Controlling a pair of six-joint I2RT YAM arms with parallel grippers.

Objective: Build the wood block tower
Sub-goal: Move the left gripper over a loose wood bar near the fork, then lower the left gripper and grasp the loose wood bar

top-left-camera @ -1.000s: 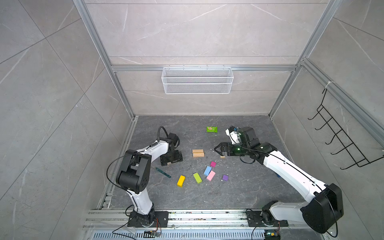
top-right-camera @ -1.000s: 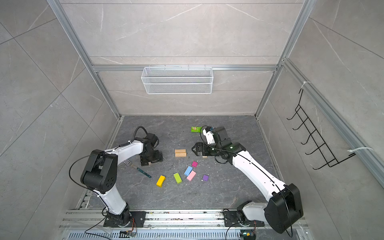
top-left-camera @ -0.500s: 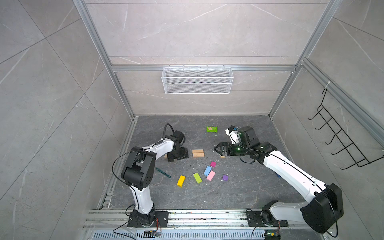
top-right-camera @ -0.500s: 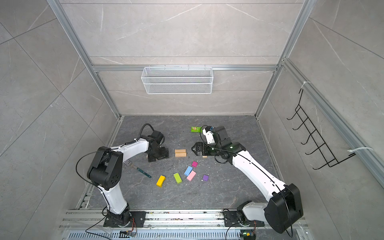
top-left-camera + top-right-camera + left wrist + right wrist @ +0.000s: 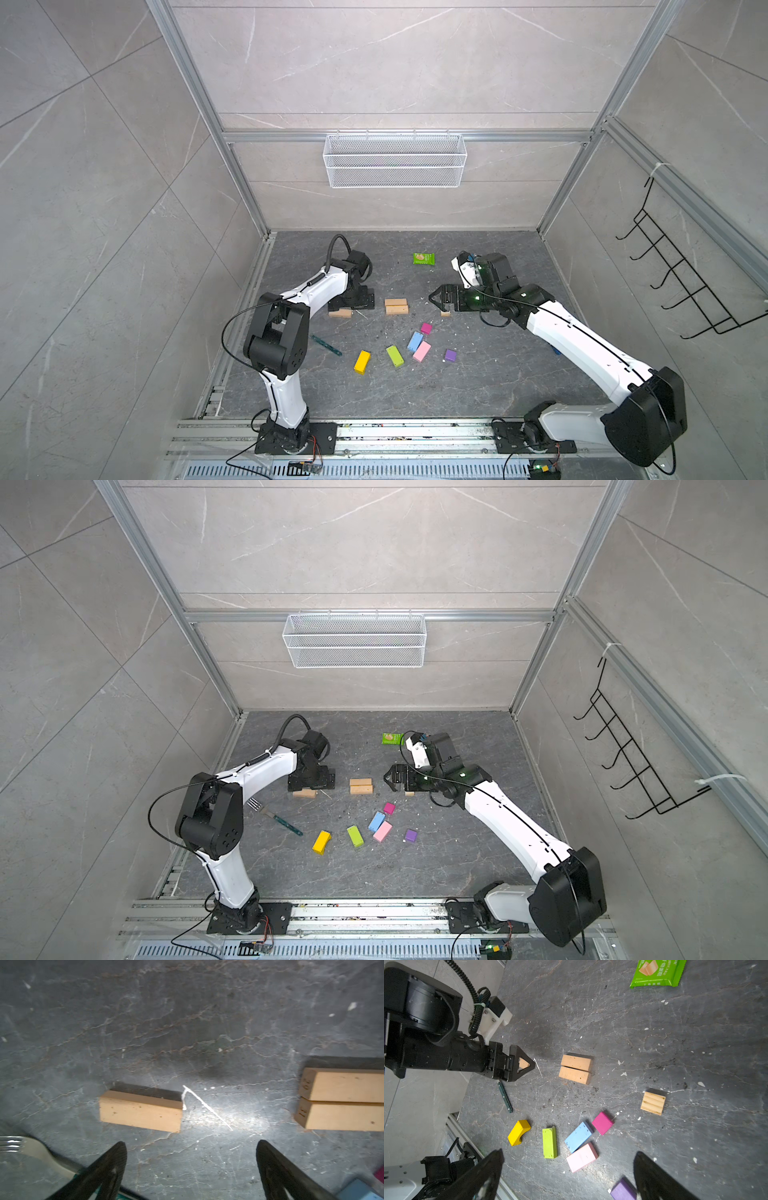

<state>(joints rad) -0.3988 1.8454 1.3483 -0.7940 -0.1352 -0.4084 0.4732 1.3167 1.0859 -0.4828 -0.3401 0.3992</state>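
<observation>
Left gripper (image 5: pixel 368 302) beside half-hidden tan bar (image 5: pixel 340 314)

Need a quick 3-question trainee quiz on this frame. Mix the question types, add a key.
1. True or false: the two tan bars lie flat, side by side and touching.
2. Pick one. The left pincer is: A, open and empty; B, shut and empty; C, clamped on a block.
3. Count: how many painted blocks show in the right wrist view?

Key: 1 true; 2 A; 3 six (yellow, lime, light blue, pink, magenta, purple).
</observation>
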